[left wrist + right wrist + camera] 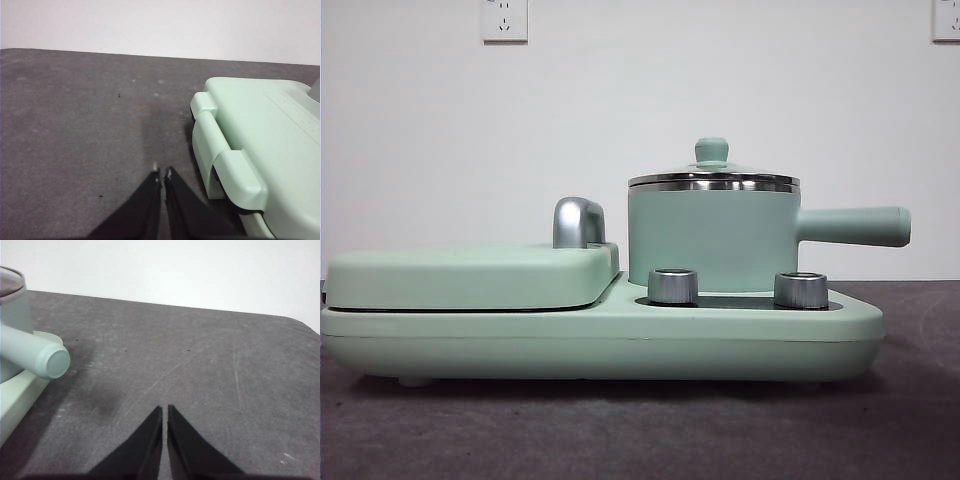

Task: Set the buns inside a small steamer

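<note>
The left gripper (162,173) was held over bare desk (75,125), jaws pressed together. The lidded steamer (712,235) was seen on the cooker; its small, probably slick knob (711,150) seemed the hold. No buns were seen. The right gripper (165,409) was likewise closed.

Front cam sits low, about table height, level and close on the mint-green cooker base (600,345) and the mint-green cylindrical pot with steel rim (712,240). Left wrist cam looks down past closed black jaws of left gripper (162,173) at grey tabletop (75,125); cooker's flat cover end (260,140) beside them. Right wrist cam, right gripper (164,409) same pose; pot's straight handle (35,356) off to one side. All three share the cooker.
</note>
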